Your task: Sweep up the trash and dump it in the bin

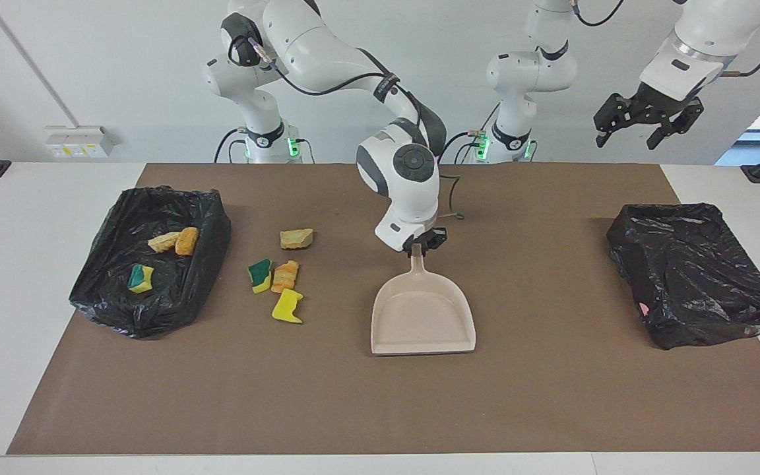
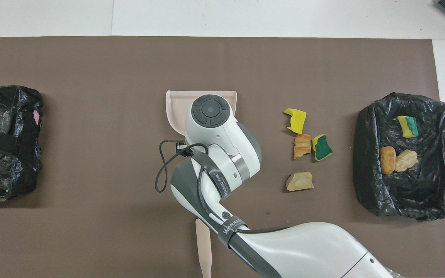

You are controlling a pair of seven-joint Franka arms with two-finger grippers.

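My right gripper (image 1: 419,249) is shut on the handle of the beige dustpan (image 1: 423,316) (image 2: 176,108) at the middle of the brown mat. The pan is empty and its mouth points away from the robots. Several trash chunks lie loose on the mat between the pan and the bin: a tan lump (image 1: 296,238) (image 2: 299,181), a green-yellow sponge scrap (image 1: 260,275) (image 2: 322,147), an orange lump (image 1: 285,276) (image 2: 302,146) and a yellow scrap (image 1: 287,307) (image 2: 295,120). The black-lined bin (image 1: 208,218) (image 2: 365,127) at the right arm's end holds three more chunks. My left gripper (image 1: 647,122) hangs open, high over its own end.
A second black-lined bin (image 1: 693,270) (image 2: 6,143) sits at the left arm's end of the mat. The beige brush handle (image 2: 204,247) lies near the robots' edge, half under the right arm; in the facing view that arm hides the brush.
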